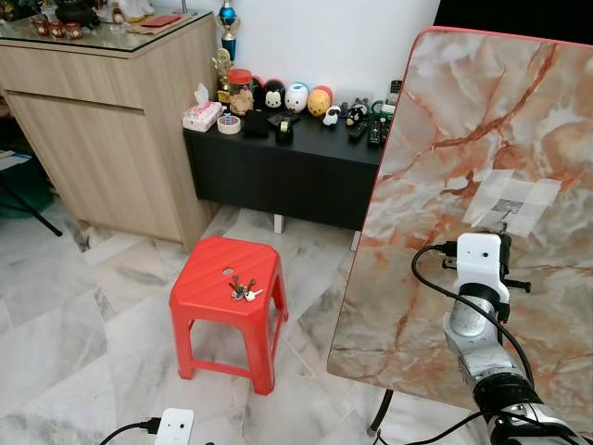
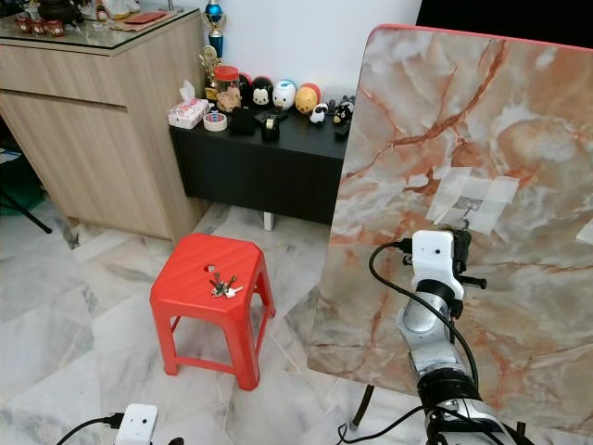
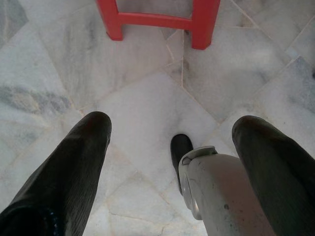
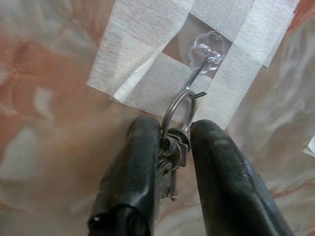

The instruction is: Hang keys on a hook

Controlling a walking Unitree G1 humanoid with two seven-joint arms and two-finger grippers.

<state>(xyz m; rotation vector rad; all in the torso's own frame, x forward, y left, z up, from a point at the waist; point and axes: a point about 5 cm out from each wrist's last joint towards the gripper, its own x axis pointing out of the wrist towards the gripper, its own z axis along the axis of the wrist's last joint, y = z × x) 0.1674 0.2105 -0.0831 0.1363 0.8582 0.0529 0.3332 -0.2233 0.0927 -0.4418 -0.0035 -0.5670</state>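
A clear hook (image 4: 199, 73) is taped to a tilted marble-patterned board (image 1: 463, 139) inside a white tape patch (image 1: 514, 199). My right gripper (image 4: 174, 132) is raised to it and shut on a bunch of keys (image 4: 172, 157). Their metal ring (image 4: 177, 110) sits at the hook's tip, seemingly looped over it. From the head views, the white wrist box (image 1: 482, 264) covers most of that gripper. A second bunch of keys (image 1: 243, 291) lies on a red plastic stool (image 1: 227, 278). My left gripper (image 3: 172, 125) hangs open above the floor.
A low black cabinet (image 1: 287, 176) with figurines and remotes stands behind the stool, and a tall wooden cabinet (image 1: 102, 130) to its left. The board rests on a black stand (image 1: 380, 413). Marble floor (image 1: 83, 315) surrounds the stool. My foot (image 3: 216, 187) shows below the left gripper.
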